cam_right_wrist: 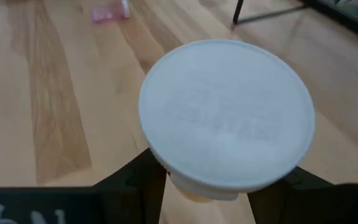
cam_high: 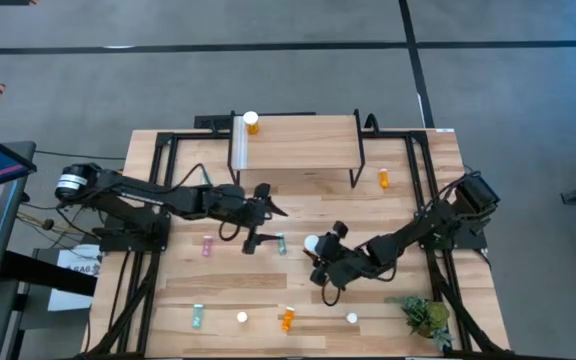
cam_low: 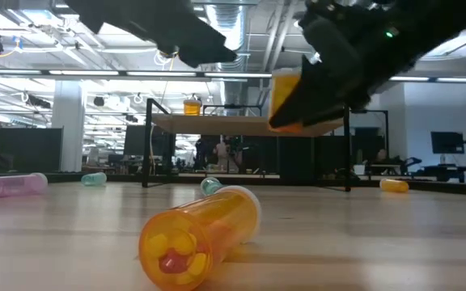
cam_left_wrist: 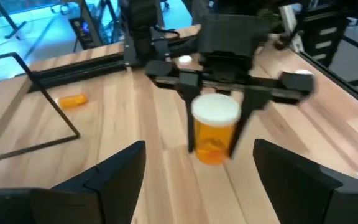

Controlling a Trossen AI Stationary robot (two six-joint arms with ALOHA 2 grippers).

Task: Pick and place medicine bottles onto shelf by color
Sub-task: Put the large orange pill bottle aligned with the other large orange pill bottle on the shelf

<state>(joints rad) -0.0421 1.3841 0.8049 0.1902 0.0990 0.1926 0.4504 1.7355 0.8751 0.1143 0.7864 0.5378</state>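
Note:
A wide orange medicine bottle (cam_left_wrist: 214,138) with a big white lid (cam_right_wrist: 227,115) hangs upright in the air, and my right gripper (cam_high: 315,249) is shut on it above the table's middle. My left gripper (cam_high: 268,203) stands open just left of it and faces it, with nothing between its fingers. The shelf (cam_high: 298,140) stands at the far side with one orange bottle (cam_high: 251,122) upright on its left end. Other bottles lie on their sides on the table: pink (cam_high: 206,245), teal (cam_high: 281,243), teal (cam_high: 196,317), teal, orange (cam_high: 287,320) and orange (cam_high: 384,178). My right gripper pinches the wide bottle's orange body (cam_left_wrist: 204,134) between its two fingers (cam_left_wrist: 189,121), just under the white lid. The fingers come from the table's right side, slanting down. The bottle stands upright in the hold, lid up, lifted clear of the table.
A small green plant (cam_high: 426,315) sits at the near right corner. Two white-capped items (cam_high: 241,318) (cam_high: 351,318) rest near the front edge. The shelf's black legs (cam_high: 360,165) stand on the table's far half. Bare wood lies between the shelf and the grippers.

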